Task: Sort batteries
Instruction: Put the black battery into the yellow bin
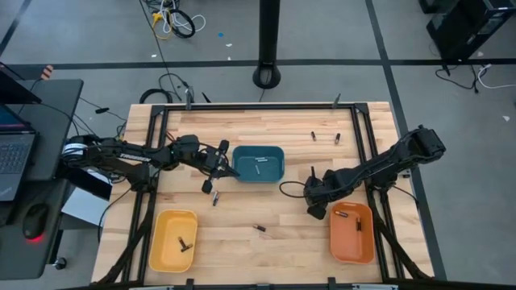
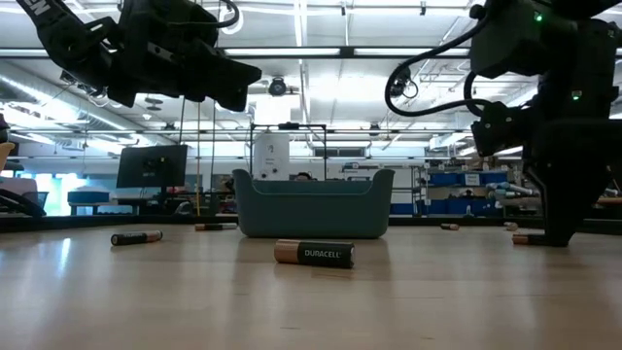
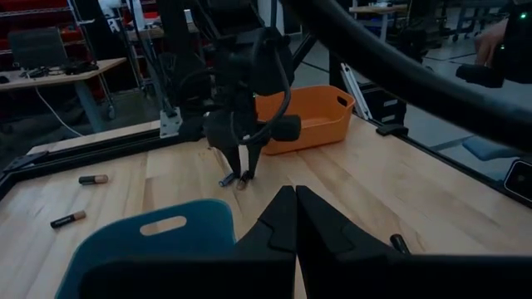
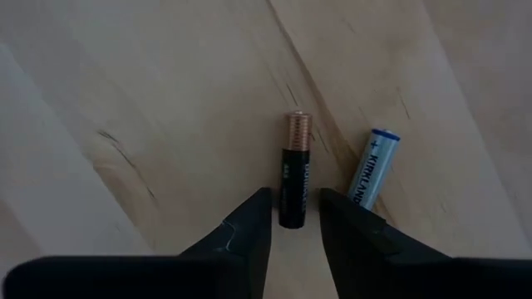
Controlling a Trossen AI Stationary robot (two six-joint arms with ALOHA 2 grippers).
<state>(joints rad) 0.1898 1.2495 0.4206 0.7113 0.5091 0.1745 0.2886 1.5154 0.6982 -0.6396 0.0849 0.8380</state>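
Observation:
My right gripper (image 4: 295, 218) points down at the table just left of the orange tray (image 1: 352, 234). It is open, with its fingers standing on either side of one end of a black battery with a copper top (image 4: 297, 170). A thin gap shows on each side of the battery. A blue-and-white battery (image 4: 371, 169) lies right beside it. My left gripper (image 1: 232, 171) hovers shut and holds nothing at the left rim of the teal tray (image 1: 258, 163). More batteries lie loose on the wood (image 1: 260, 229), (image 1: 211, 192), (image 1: 325, 136).
The teal tray holds two batteries (image 1: 258, 167). The yellow tray (image 1: 173, 240) at the near left and the orange tray each hold a few. A black frame rail (image 1: 364, 137) runs along the table's sides. Bare wood lies between the trays.

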